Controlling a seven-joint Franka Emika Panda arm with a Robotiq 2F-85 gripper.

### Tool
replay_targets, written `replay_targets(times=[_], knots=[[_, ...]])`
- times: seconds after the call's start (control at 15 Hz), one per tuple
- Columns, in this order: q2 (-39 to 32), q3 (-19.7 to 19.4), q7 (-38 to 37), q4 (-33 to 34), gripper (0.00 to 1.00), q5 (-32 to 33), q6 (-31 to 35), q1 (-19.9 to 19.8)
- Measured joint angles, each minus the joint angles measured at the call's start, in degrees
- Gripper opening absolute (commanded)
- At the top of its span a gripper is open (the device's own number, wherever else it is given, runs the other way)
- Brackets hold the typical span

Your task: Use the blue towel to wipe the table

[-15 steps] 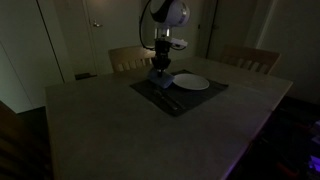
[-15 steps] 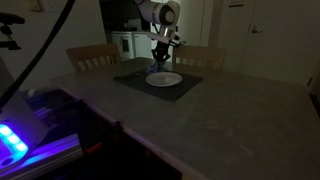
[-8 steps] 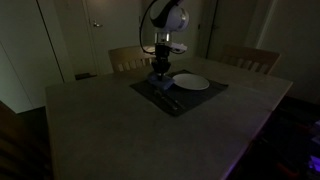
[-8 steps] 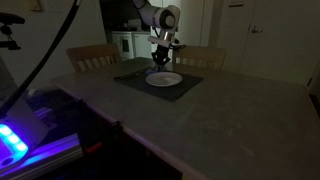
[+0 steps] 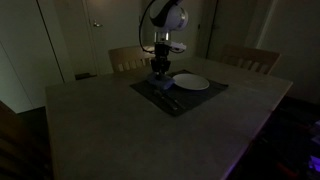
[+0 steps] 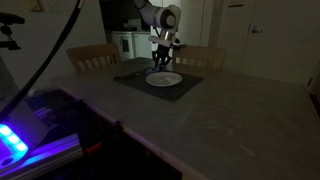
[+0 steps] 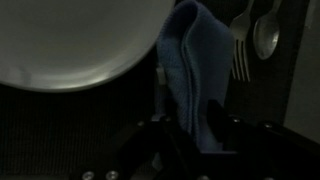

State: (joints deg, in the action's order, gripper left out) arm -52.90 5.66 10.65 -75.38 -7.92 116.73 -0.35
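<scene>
White rounded arm (image 5: 166,16) with dark joint bands, pale wrist collar; black hand (image 5: 160,65), blocky dark body

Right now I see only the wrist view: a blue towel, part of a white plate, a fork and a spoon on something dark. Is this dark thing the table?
Observer: No, it is a square placemat; towel and plate are both on it, side by side.
Operator: Where can I wipe, please?
Observer: A wide stretch of grey table lies in front of the placemat, toward the camera.
Operator: What is behind?
Observer: Two wooden chairs stand at the far edge.
</scene>
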Motion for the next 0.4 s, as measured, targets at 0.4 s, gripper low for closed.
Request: replay_targets(times=[0.4], knots=[[3.06,-0.09,0.49,0.25,1.0,1.19,-2.91,-0.15]])
